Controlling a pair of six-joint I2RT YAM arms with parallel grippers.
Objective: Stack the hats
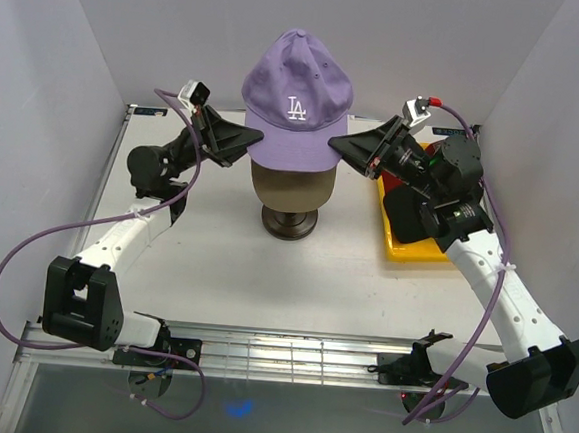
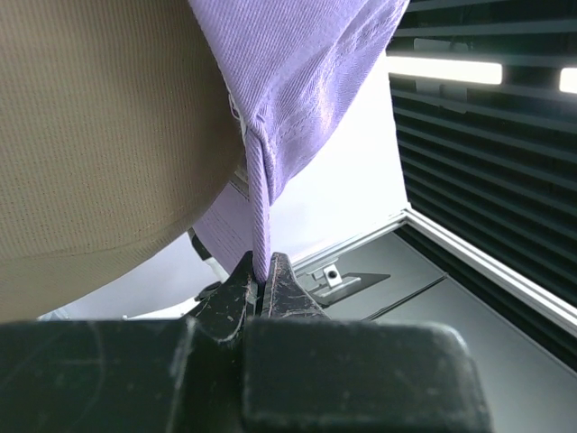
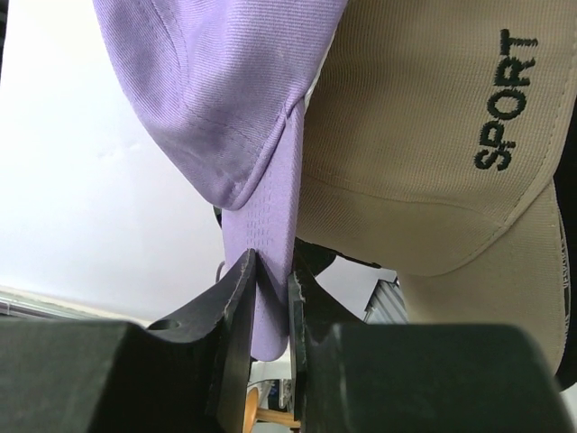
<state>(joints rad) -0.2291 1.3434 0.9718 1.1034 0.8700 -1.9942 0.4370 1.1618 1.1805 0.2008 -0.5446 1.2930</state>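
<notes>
The lavender "LA" cap is held over a tan cap that sits on the stand with the dark round base. My left gripper is shut on the lavender cap's left rim. My right gripper is shut on its right rim. In the left wrist view the gripper pinches a lavender fabric edge beside the tan cap. In the right wrist view the gripper pinches the lavender cap's edge next to the tan cap, which is marked "SPORT". The mannequin head is hidden under the caps.
A yellow tray stands at the right, under my right arm, with a black cap in it and a bit of red at its far edge. White walls close in the left, back and right.
</notes>
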